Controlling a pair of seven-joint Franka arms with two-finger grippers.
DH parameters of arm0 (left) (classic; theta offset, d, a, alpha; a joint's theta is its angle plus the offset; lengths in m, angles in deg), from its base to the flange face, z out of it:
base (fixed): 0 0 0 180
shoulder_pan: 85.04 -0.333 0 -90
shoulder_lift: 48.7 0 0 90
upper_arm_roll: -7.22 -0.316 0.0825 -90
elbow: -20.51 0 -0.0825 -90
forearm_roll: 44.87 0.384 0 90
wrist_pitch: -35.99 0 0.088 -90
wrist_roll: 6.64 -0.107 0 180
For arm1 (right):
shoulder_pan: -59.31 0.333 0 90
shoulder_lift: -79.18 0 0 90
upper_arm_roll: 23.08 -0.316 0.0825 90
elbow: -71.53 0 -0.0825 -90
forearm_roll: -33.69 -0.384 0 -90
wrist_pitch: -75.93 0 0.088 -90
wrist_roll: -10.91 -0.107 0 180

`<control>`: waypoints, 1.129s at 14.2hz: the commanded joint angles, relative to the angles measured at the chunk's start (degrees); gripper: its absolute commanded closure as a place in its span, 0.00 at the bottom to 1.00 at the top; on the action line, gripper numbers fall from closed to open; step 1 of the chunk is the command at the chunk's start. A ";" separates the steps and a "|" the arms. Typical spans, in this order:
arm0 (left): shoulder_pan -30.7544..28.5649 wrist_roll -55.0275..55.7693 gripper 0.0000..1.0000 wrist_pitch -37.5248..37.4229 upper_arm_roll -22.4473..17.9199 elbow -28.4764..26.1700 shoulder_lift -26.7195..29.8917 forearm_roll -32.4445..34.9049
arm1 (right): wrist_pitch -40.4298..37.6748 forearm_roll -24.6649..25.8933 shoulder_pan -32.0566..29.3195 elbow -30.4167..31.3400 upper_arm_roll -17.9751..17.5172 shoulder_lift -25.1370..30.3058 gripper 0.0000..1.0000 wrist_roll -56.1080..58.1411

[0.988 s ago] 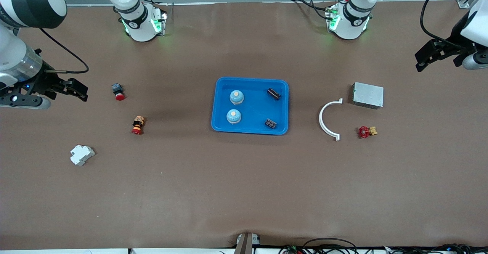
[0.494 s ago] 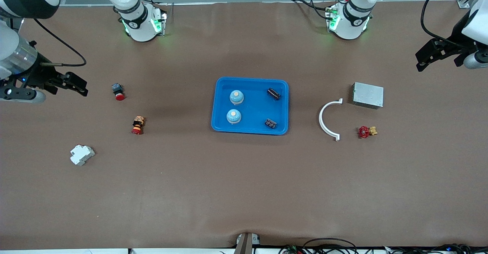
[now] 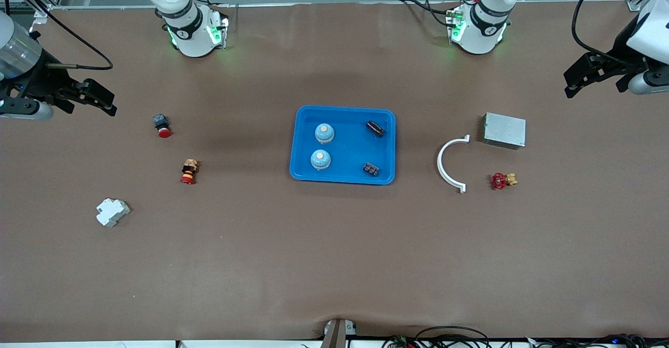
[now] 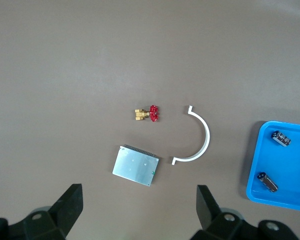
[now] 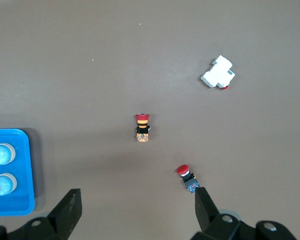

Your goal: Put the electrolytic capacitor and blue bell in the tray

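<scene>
Both blue bells and both capacitors already sit inside the blue tray at table centre. The bells take its nine o'clock half, the capacitors its three o'clock half. By my judgement nothing is left to fetch: the right gripper and left gripper hang empty with fingers spread, each over its own end of the table, well apart from the tray.

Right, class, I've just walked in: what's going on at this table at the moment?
Nothing is being handled. The blue tray at mid-table already holds two blue bells and two dark capacitors. The left gripper hangs open and empty over the left arm's end of the table, the right gripper likewise over the right arm's end. The sorting looks done; the other small parts lie on the table, outside the tray.
</scene>
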 commanded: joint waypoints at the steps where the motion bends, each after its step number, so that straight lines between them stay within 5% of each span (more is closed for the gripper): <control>1: -0.04 -1.37 0.00 -0.52 0.23 1.50 -0.82 -0.57 | -0.02 -1.54 -0.89 0.64 -0.22 1.16 0.00 0.81; 6: -0.13 -1.28 0.00 -0.60 0.40 1.59 -0.82 -1.01 | -0.11 -1.54 5.17 0.56 7.07 1.16 0.00 0.81; 16: -0.74 -0.23 0.00 -2.54 0.32 2.03 -1.34 -3.20 | -1.07 -1.45 9.04 0.64 11.73 1.95 0.00 1.34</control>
